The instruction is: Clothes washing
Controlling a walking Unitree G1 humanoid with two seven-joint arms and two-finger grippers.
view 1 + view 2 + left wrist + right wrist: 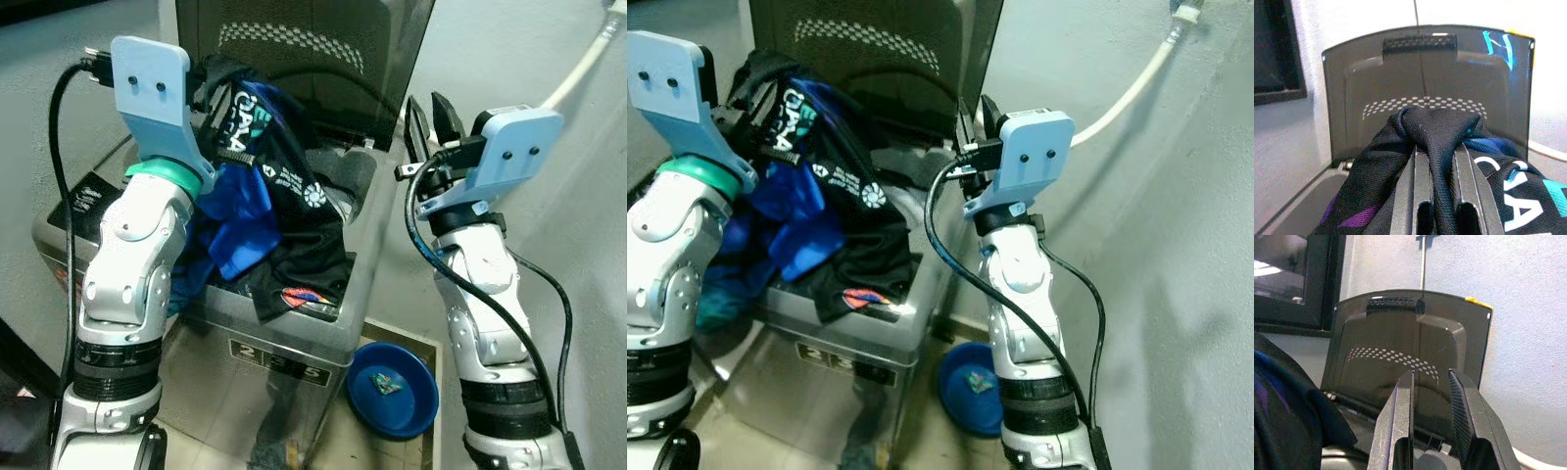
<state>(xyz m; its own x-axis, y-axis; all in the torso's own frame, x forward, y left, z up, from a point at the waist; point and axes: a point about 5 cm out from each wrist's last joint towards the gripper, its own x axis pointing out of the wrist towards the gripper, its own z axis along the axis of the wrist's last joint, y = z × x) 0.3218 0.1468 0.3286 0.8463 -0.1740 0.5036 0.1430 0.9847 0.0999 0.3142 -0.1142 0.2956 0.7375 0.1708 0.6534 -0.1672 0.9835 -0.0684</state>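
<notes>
The left hand (1436, 161) is clamping a black jersey (284, 186) above the washing machine (367, 264); dangling fabric risks snagging its rim. The right hand (434, 122), fingers slightly apart, is hovering beside it.

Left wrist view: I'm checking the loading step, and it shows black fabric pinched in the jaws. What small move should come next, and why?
Probably lower the left gripper toward the open grey top-loading washing machine. Its jaws are shut on the black printed jersey, which is lifted above the machine rather than settled inside.
</notes>
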